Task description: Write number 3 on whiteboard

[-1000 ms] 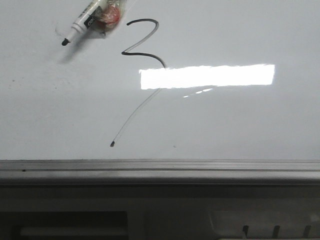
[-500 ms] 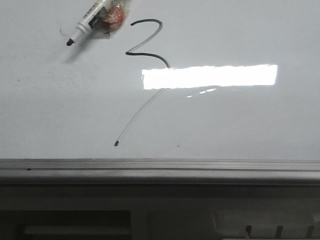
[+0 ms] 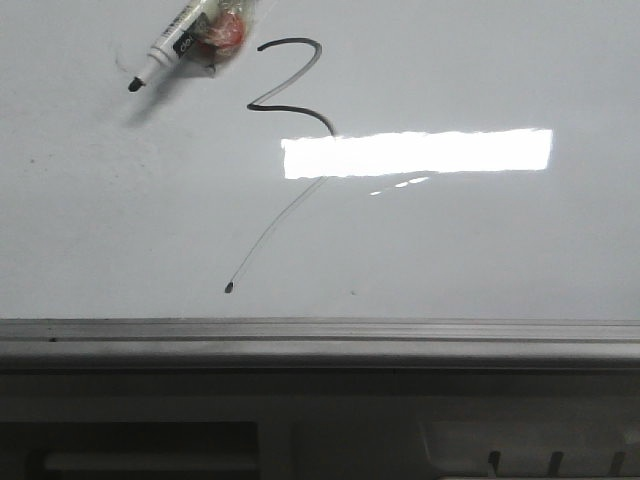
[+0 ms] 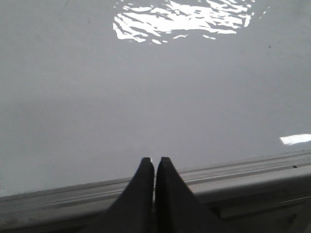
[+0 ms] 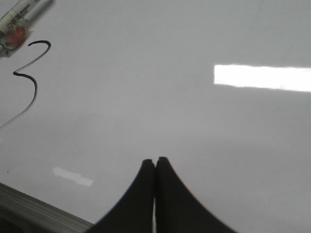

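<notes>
Whiteboard (image 3: 480,240) bare right of number 3 (image 3: 290,90).

The marker (image 3: 178,42) is cut off by the front view's top edge, its holder unseen.

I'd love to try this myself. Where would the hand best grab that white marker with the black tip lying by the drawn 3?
Probably the white marker is best taken mid-barrel, fingers closing across its width from above. It lies slanted on the glossy whiteboard, black tip lower left, and its upper end carries a red blob that would get in the way.
</notes>
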